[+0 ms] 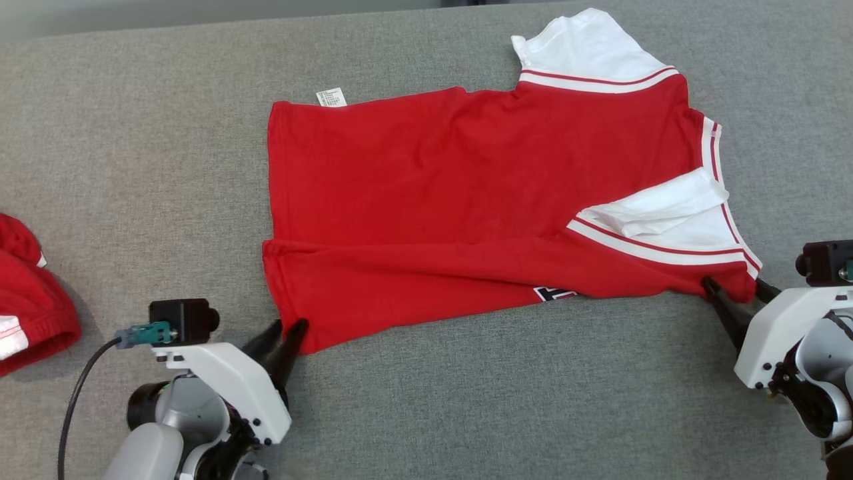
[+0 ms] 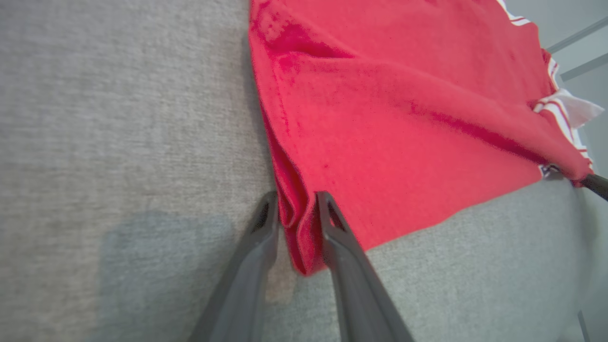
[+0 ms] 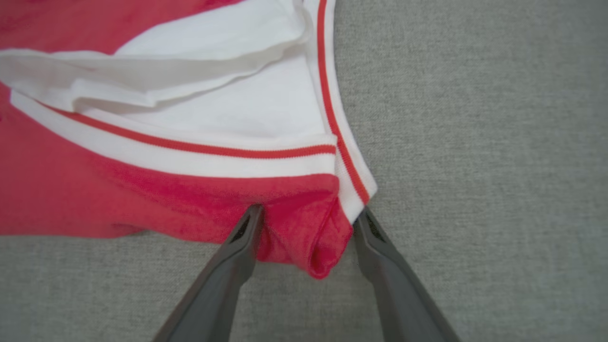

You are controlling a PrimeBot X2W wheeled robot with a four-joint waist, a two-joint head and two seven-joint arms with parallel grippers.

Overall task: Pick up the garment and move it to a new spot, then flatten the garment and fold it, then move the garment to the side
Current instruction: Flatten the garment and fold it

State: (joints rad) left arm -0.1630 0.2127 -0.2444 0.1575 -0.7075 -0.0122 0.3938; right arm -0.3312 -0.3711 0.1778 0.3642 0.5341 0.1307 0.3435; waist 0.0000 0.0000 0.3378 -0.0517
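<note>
Grey table (image 1: 133, 133): left gripper (image 2: 297, 197) straddles the red garment (image 1: 466, 200) at its hem corner; right gripper (image 3: 308, 211) straddles the shoulder corner, almost fully spread.

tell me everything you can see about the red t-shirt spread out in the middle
The red cotton-looking t-shirt lies spread sideways on the grey fabric table, hem toward the left, lightly creased. One white sleeve with red stripes points away; the other sleeve is folded onto the body. A white label shows at the far hem corner. The left gripper straddles the near hem corner; the right gripper straddles the near shoulder corner.
</note>
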